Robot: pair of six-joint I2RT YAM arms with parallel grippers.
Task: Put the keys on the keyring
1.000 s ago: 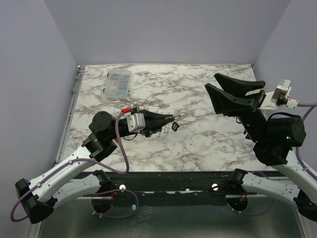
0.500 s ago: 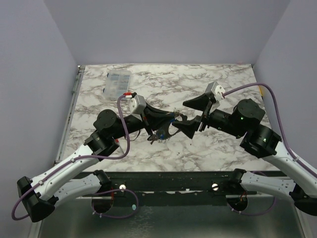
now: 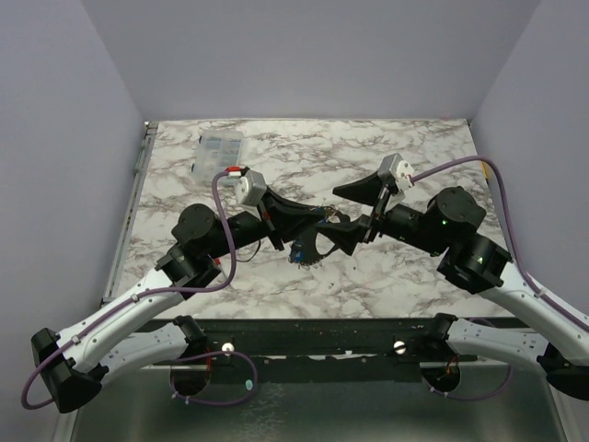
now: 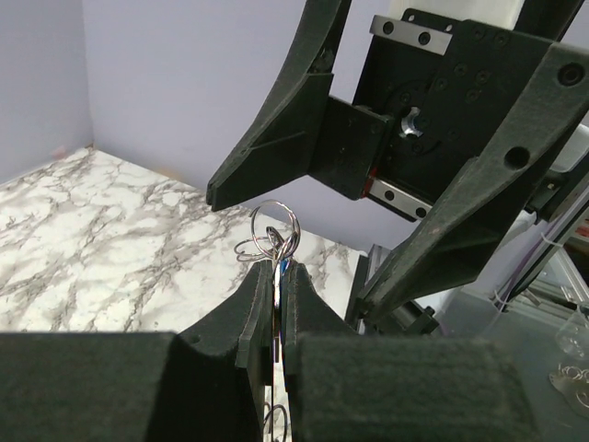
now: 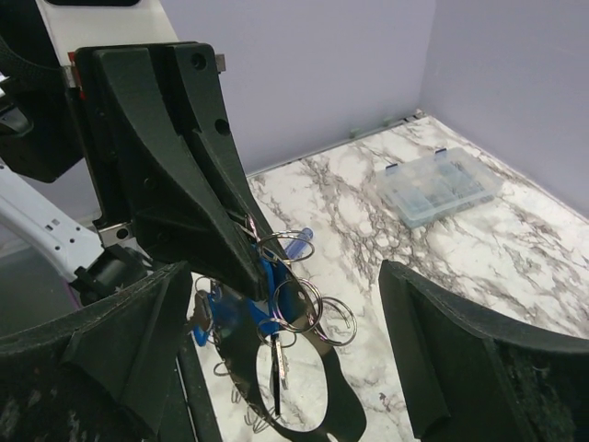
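Roughly mid-table, held up over the marble table (image 3: pixel 414 276): the keyring (image 4: pixel 274 203) and the keys (image 5: pixel 268 276), one bunch at the tip of the left gripper (image 4: pixel 276 287).

Ring: thin grey wire, round, glinting along the rim. Smaller wire loops crowd its lower edge. It stands on edge out of the left fingertips, its flat face toward the left wrist camera.

Keys: tiny, with blue plastic heads and slim silver blades, hanging below the grip. One blade points straight down, long axis vertical. From above, a large dark flat piece with a big hole, blue bits and tangled wire show under the left fingers. Whether the lowest loops touch the marble I cannot tell.

Left jaws: together, pinched on the ring's lower arc, with a thin metal sliver showing in the slit between the pads. Whether a key is caught there too is unclear. The fingers are black, matte and wedge-shaped, with foam-looking faces.

Right gripper (image 3: pixel 346 215): jaws spread wide, holding nothing. One finger is on the far side of the bunch and one on the near side, so the bunch and the left fingertips sit in the gap, apart from both fingers.

Far left: clear plastic compartment box (image 3: pixel 219 155), flat on the table, blue clasps, well apart from both arms. The tabletop is white with grey veining, smooth.
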